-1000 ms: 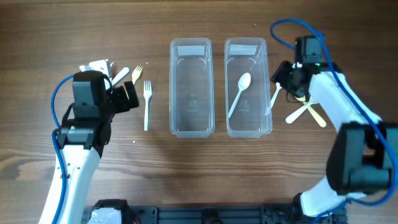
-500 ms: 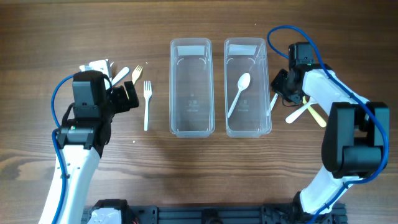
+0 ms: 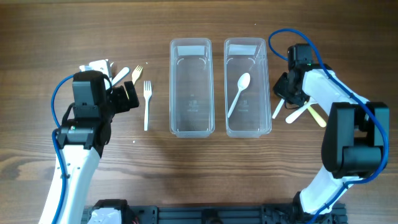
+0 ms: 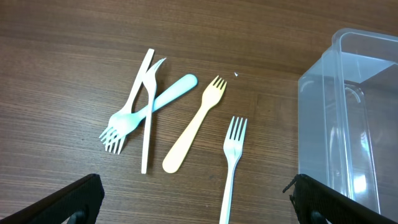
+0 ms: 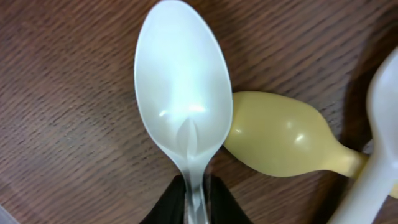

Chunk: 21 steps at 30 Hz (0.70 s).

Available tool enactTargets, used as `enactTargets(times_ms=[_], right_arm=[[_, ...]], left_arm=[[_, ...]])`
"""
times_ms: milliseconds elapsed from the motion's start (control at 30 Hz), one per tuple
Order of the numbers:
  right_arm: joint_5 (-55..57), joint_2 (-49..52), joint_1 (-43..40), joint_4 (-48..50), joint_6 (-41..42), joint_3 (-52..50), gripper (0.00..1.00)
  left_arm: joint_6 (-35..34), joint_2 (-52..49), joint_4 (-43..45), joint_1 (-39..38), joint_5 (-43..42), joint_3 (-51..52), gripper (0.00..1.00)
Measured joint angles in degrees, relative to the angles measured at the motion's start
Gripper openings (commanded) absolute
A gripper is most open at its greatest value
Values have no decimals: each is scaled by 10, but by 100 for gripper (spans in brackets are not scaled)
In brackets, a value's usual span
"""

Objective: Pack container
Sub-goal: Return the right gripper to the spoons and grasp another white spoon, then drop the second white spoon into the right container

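Note:
Two clear containers stand side by side mid-table: the left one (image 3: 191, 87) holds nothing, the right one (image 3: 261, 87) holds a white spoon (image 3: 239, 92). Just right of it, my right gripper (image 3: 283, 97) is shut on the neck of another white spoon (image 5: 181, 93), which lies on the wood against a yellow spoon (image 5: 280, 134). My left gripper (image 4: 196, 202) stands open above a white fork (image 4: 231, 162), a yellow fork (image 4: 196, 130), a light blue fork (image 4: 174, 90) and another white fork (image 4: 146, 146).
A further white utensil (image 5: 380, 118) crosses the yellow spoon at the right edge of the right wrist view. A small white object (image 3: 96, 65) lies behind the left arm. The left container's wall (image 4: 348, 124) is close on the right of the left gripper.
My right gripper has closed onto the white spoon's neck beside the right container and shifted slightly. The left arm and the forks have not moved.

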State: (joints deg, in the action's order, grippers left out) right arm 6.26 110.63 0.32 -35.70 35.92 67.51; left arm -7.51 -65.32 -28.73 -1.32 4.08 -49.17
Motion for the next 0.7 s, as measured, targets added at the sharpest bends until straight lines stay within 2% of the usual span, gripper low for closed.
enactTargets(times_ms=[300, 533, 700], right_arm=[[2, -34, 0, -29, -30, 3, 6], [-68, -239, 0, 6, -82, 39, 4], [-121, -286, 35, 6, -97, 43, 4]], left_arm=[[0, 0, 0, 0, 0, 0, 100], [0, 0, 0, 0, 0, 0, 100], [0, 0, 0, 0, 0, 0, 100]])
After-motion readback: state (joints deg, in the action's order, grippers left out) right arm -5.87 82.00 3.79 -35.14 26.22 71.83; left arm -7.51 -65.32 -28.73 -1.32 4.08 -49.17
